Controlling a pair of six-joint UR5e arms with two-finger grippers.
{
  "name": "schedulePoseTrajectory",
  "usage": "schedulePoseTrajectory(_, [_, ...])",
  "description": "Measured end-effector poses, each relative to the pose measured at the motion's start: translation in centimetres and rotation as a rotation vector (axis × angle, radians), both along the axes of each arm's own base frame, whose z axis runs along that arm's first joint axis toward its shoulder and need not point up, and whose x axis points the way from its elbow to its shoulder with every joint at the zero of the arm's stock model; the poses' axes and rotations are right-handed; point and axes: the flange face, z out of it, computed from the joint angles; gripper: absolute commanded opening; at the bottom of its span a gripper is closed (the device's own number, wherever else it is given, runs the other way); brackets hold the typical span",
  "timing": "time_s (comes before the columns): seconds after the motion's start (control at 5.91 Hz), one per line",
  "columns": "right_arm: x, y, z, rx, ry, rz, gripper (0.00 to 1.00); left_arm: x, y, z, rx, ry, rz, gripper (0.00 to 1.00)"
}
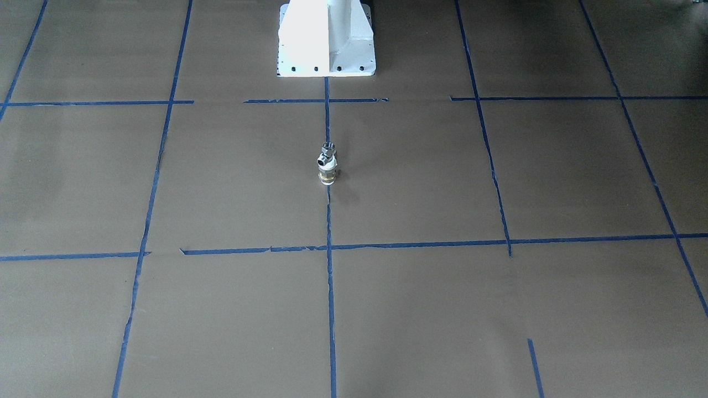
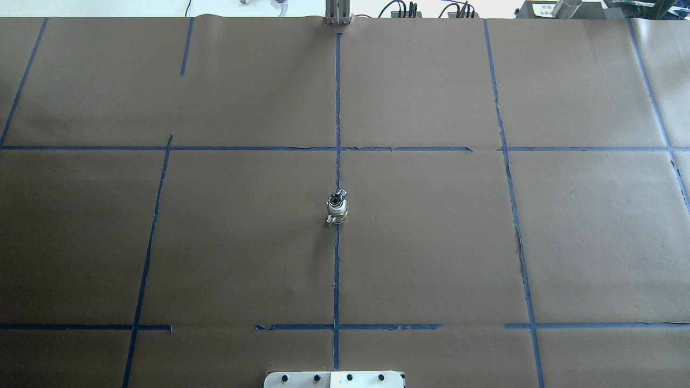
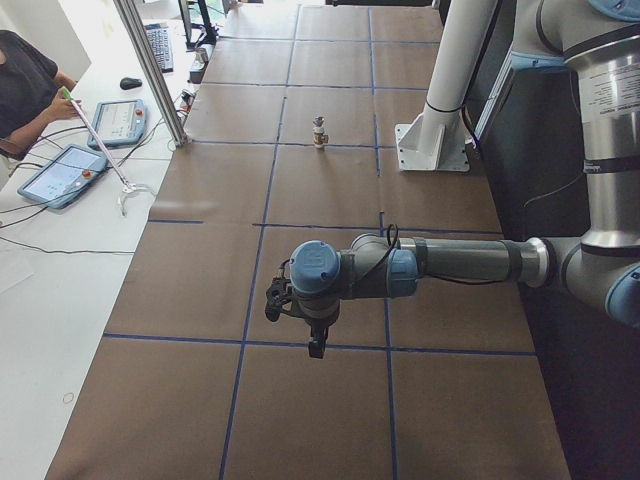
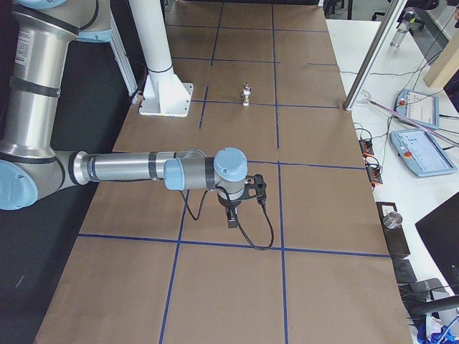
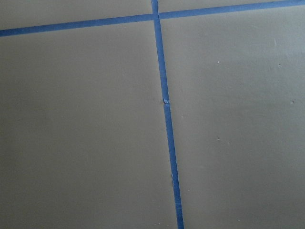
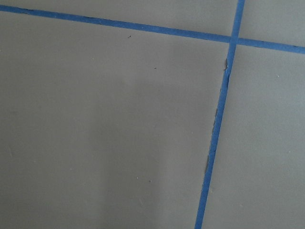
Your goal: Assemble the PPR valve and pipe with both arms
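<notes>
A small valve piece [image 1: 327, 163] with a brass base, white middle and silver top stands upright on the centre tape line of the brown table [image 2: 431, 242]. It also shows in the overhead view [image 2: 337, 207] and both side views [image 3: 319, 132] [image 4: 246, 94]. No separate pipe shows. The left arm's gripper [image 3: 312, 340] hangs over the table's left end, far from the valve. The right arm's gripper [image 4: 231, 218] hangs over the right end, equally far. Both show only in side views, so I cannot tell if they are open or shut. Both wrist views show only brown paper and blue tape.
The white pedestal [image 1: 326, 38] stands at the robot's side of the table, behind the valve. An aluminium post [image 3: 150, 70] rises at the far edge. Control tablets [image 3: 60, 175] and an operator [image 3: 25, 80] are on the white bench beyond.
</notes>
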Motion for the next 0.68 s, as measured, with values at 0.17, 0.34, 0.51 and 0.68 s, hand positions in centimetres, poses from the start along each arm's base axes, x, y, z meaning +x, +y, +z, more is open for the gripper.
schedulePoseTrajectory(0.17, [0.0, 0.0, 0.1, 0.0, 0.001, 0.0, 1.0, 0.0, 0.2, 0.1, -0.001, 0.0, 0.001, 1.0])
schedulePoseTrajectory(0.34, [0.0, 0.0, 0.2, -0.003, 0.001, -0.001, 1.0, 0.0, 0.2, 0.1, 0.0, -0.005, 0.003, 1.0])
schedulePoseTrajectory(0.51, [0.0, 0.0, 0.3, -0.006, 0.003, 0.0, 1.0, -0.2, -0.5, -0.1, 0.013, -0.041, 0.007, 1.0])
schedulePoseTrajectory(0.68, [0.0, 0.0, 0.4, -0.006, 0.003, 0.0, 1.0, -0.6, -1.0, -0.3, 0.022, -0.094, 0.011, 1.0])
